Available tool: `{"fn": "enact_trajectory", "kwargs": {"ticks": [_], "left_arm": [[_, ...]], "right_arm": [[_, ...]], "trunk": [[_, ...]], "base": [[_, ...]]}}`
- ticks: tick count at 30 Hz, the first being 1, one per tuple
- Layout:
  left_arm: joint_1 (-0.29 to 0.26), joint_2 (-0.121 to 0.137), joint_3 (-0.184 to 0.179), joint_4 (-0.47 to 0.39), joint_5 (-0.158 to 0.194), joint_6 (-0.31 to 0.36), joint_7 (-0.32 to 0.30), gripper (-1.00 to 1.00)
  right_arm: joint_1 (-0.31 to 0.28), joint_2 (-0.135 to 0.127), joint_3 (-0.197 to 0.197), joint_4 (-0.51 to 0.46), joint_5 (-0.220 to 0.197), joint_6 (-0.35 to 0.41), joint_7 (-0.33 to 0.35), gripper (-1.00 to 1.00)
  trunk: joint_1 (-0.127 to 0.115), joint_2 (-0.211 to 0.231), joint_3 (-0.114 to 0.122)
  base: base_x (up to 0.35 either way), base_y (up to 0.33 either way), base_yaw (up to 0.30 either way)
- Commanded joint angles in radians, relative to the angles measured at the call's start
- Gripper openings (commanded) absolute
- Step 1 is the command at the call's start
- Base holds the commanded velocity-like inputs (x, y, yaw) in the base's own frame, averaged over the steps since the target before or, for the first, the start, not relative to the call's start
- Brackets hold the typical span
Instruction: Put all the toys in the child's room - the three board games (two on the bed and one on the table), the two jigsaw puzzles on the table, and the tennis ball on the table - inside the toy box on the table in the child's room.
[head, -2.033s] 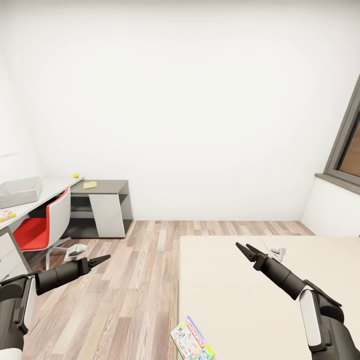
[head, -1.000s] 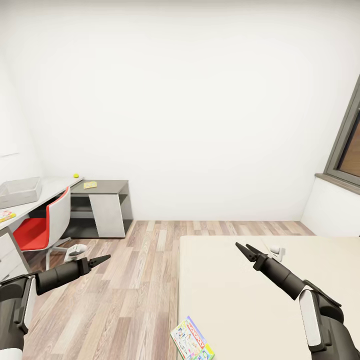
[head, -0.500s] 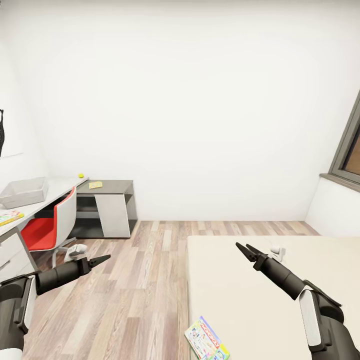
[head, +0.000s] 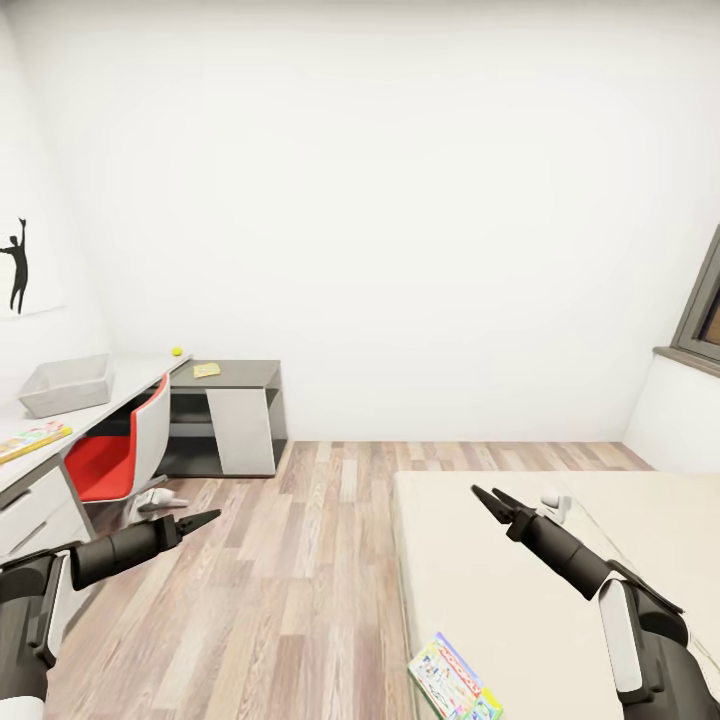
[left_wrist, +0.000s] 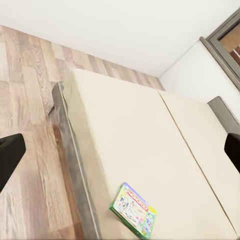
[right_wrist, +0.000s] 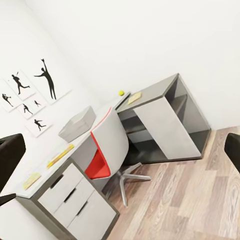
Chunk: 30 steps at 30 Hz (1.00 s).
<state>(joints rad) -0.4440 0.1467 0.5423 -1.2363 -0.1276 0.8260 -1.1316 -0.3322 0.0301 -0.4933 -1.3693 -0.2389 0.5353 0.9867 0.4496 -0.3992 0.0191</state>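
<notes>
Board game: white-and-green box, flat on the bed, below and nearer the robot than the right claw; lid lettering reads MONOPOLY. Left wrist view shows it beside the mattress edge. Right claw released, over the bed. Left claw over the floor; cannot tell its state. Ahead-left: desk bearing toy box, tennis ball, yellow box.
</notes>
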Motion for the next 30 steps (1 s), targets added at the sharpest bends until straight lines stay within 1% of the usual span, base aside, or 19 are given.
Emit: {"fn": "enact_trajectory", "kwargs": {"ticks": [1,30], "left_arm": [[-0.001,0.000,0.002,0.000,-0.010,0.007,-0.010,1.00],[-0.001,-0.001,0.002,0.000,-0.009,0.007,-0.010,1.00]], "right_arm": [[-0.001,0.001,-0.002,0.002,-0.003,0.008,0.003,1.00],[-0.001,0.002,-0.002,0.011,-0.005,0.008,0.004,1.00]], "trunk": [[0.000,-0.001,0.000],[0.000,-0.001,0.000]], "base": [[0.000,0.288,0.000],[0.001,0.288,0.000]]}}
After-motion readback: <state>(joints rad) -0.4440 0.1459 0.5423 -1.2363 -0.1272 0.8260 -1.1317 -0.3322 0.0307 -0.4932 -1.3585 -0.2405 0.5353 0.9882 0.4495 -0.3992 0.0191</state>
